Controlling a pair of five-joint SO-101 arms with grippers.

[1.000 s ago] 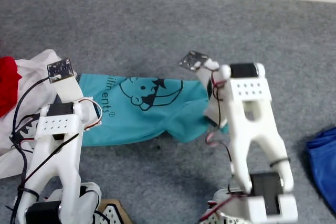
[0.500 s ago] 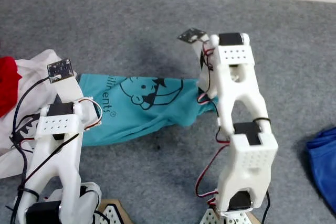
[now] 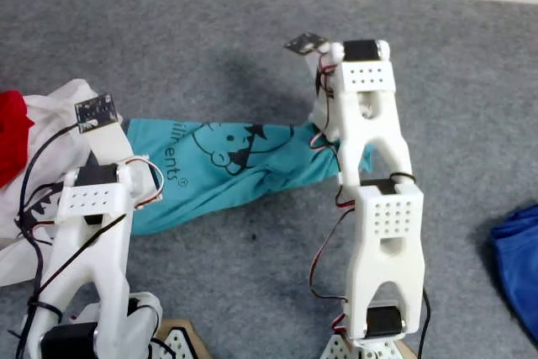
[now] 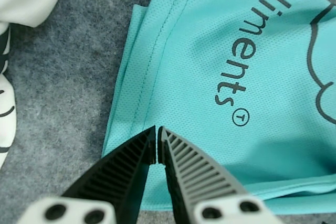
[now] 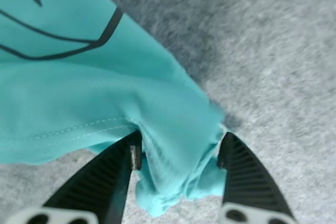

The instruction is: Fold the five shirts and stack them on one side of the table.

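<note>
Where the grey surface spreads under the two arms, four garments can be counted: one teal shirt, one white shirt, one red cloth and one blue cloth. The teal shirt lies stretched crosswise in the middle, running from the left arm to the right arm, and it is creased along its near edge. The white shirt is heaped at the left edge, just short of the teal shirt's end and partly under the left arm. The red cloth lies against the white shirt at the very edge of the high view. The blue cloth sits well apart, at the right edge.

The teal shirt bears one line of dark lettering, ending in a small ringed mark, and next to it one dark line drawing that looks like an animal's face. The white shirt also carries a few dark printed strokes.

The left gripper is at the teal shirt's end, close to the stitched hem. Its two ribbed fingers are pressed together tip to tip, and whether any cloth is pinched between them cannot be told. The right gripper is at the shirt's other end. Its two fingers stand apart with a bunch of teal cloth lying loose between them.
</note>
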